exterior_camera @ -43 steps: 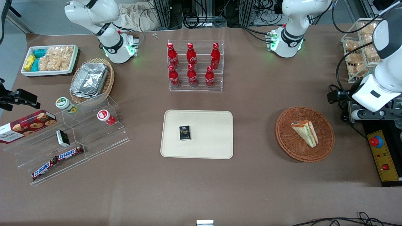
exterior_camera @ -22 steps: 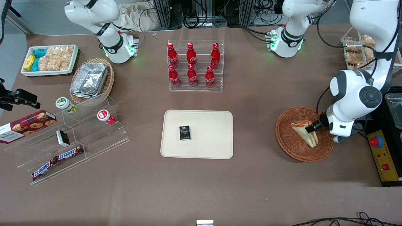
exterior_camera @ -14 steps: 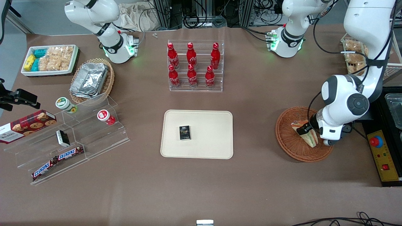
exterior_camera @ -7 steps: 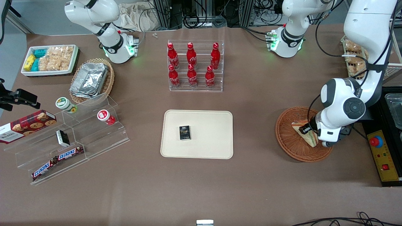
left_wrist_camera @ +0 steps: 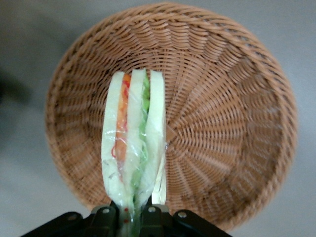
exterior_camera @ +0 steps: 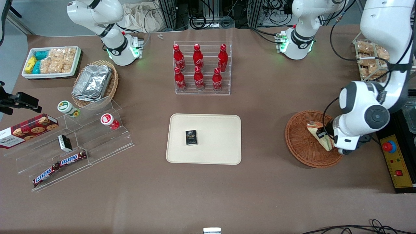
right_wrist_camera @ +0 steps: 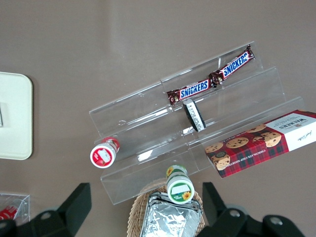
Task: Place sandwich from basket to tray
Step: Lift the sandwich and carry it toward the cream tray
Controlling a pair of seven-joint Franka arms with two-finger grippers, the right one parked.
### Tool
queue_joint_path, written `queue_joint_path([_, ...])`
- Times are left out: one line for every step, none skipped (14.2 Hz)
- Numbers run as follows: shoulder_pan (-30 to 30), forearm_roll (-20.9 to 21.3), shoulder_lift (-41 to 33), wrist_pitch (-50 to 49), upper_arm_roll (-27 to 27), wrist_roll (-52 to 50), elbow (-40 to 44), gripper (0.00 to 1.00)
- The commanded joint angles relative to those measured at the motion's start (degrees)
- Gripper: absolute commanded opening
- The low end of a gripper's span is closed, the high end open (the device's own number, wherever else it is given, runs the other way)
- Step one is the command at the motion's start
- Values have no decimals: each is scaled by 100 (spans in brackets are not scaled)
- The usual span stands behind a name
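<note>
Over the round brown basket (exterior_camera: pixel 304 146), the gripper (left_wrist_camera: pixel 132 217) pinches the wrapped sandwich (left_wrist_camera: pixel 133 155) (standing on edge) tight by one end, well apart from the cream tray (exterior_camera: pixel 221 143).

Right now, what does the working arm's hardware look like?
Glossy white rounded links with dark grey joint caps; black cables loop along the left arm to the wrist. Its base ring glows green. The gripper over the basket is black, jaws clamping the sandwich.

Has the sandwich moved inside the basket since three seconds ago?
Yes. The sandwich, pinched by the gripper, has shifted toward the working arm's end of the basket, away from the tray; more bare wicker now shows on the tray's side.
</note>
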Motion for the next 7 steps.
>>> queue_joint_path([-61,71,-40,-1388,-414,405,1204,0])
queue_joint_path([-104,62,-31,-1688,-607,520,1530,0])
queue_joint_path([-183,62,-22,-1935,-826,538,1812,0])
queue_joint_path([-306,62,-22,-2146,-1028,530,1998,0])
queue_joint_path([-481,53,-22,-2262,-1196,521,2113,0])
queue_joint_path([-709,27,4,-2271,-1276,477,2140,0])
queue_joint_path([-1042,27,91,-2237,-1294,468,2149,0])
